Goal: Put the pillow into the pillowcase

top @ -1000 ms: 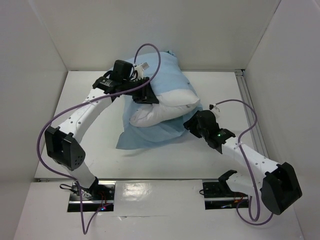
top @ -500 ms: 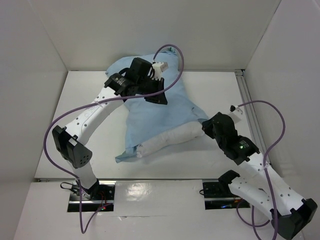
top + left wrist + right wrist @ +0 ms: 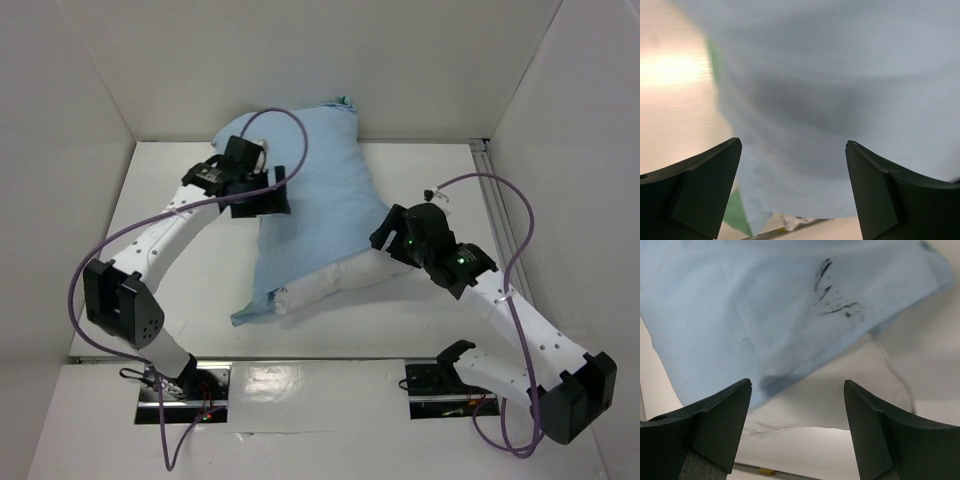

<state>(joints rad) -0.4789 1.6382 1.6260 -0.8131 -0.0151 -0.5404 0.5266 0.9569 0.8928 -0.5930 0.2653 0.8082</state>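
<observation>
The light blue pillowcase (image 3: 320, 185) lies plump on the table, running from the back wall toward the front. The white pillow (image 3: 335, 278) sticks out of its near, open end. My left gripper (image 3: 272, 202) stands open at the case's left edge; in the left wrist view blue cloth (image 3: 840, 95) fills the space ahead of the left gripper (image 3: 792, 185), with a green strip (image 3: 736, 212) low down. My right gripper (image 3: 386, 236) is open at the case's right side, where the right wrist view shows the right gripper (image 3: 797, 425) over the blue hem (image 3: 765, 305) and white pillow fabric (image 3: 850, 385). Nothing is held.
White walls close in the table on the left, back and right. A metal rail (image 3: 497, 215) runs along the right edge. Purple cables (image 3: 290, 125) loop above both arms. Dark smudges (image 3: 832, 292) mark the blue cloth.
Both grippers have opened and let go of the cloth. The left arm drew back to the case's left edge; the right one rose at the right side.
</observation>
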